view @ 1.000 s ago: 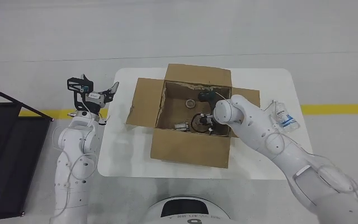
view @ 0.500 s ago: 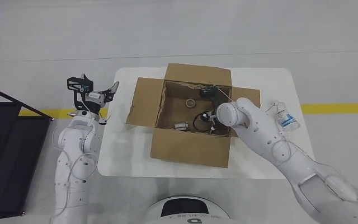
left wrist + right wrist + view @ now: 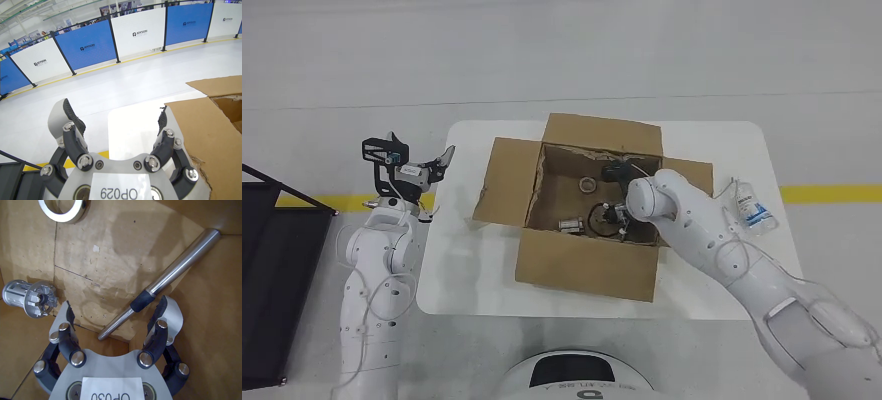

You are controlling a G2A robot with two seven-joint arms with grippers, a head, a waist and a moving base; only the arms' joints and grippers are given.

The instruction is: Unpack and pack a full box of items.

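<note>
An open cardboard box (image 3: 587, 265) stands in the middle of the white table (image 3: 472, 280). On its floor lie a metal ring (image 3: 64, 211), a ribbed silver cylinder part (image 3: 28, 298) and a steel rod (image 3: 179, 264) with a black band. My right gripper (image 3: 115, 306) is down inside the box, open. Its fingers straddle the rod's near end by the black band without touching it. Past the table's left edge my left gripper (image 3: 114, 108) is held up in the air, open and holding nothing.
A small clear bottle (image 3: 750, 210) lies on the table to the right of the box. A black rack (image 3: 262, 250) stands on the floor at the far left. The box flaps (image 3: 504, 182) are spread outward. Bare tabletop lies left of the box.
My right arm has shifted a little inside the box, and the box has slid slightly to the right. The left arm has not moved.
</note>
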